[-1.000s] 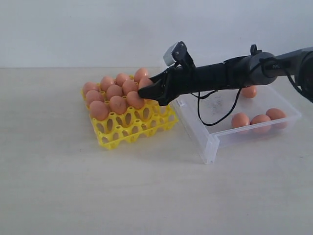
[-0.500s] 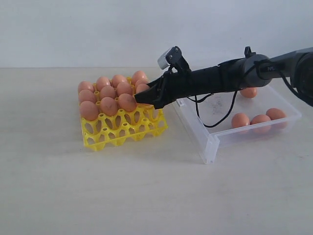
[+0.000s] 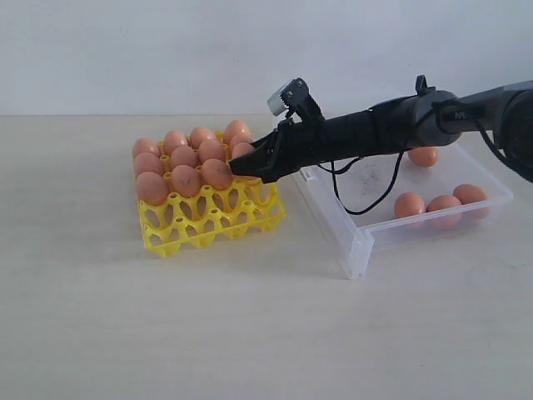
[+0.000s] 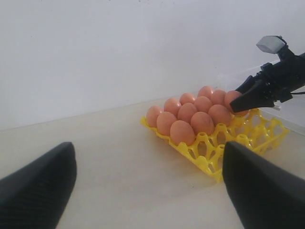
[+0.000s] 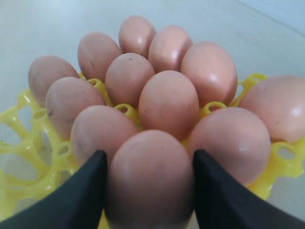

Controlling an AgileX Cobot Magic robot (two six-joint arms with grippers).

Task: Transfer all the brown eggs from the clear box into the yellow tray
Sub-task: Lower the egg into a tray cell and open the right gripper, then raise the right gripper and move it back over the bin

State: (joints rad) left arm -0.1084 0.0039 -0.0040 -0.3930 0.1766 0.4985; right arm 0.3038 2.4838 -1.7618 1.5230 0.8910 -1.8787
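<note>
**Exterior view, with both wrist views.** Nearest lies bare worktop [image 3: 250,333]. On it stands one yellow tray [image 3: 208,229], left of centre, and its nearest row of four cups is empty. The three rows behind are full: twelve brown eggs [image 3: 185,180] in all, four to a row. This count includes the held egg [image 5: 150,181] at the right end of the third row.

One right end effector [image 3: 243,165] reaches across from the right. Its two dark fingers [image 5: 81,191] press against opposite sides of that egg, which sits low among its neighbours over its cup. One left end effector [image 4: 148,157] appears only in its own wrist view. It is off to the side of the tray, its two fingers set wide apart with nothing between them.

To the right of the tray, a little apart from it, lies one clear box [image 3: 358,246], its near corner pointing forward. It holds four more eggs: three in a line along the near right wall and one alone by the far wall, partly behind the arm. That makes sixteen eggs in total. A plain pale wall [image 3: 166,50] closes the scene.

**Change.** Against one second ago, the tray and its eggs lie farther left and slightly turned. The gap between tray and box is wider, and the right arm reaches farther left and a little lower. Against half a second ago, nothing has visibly shifted. The four eggs in the box keep their places throughout.
</note>
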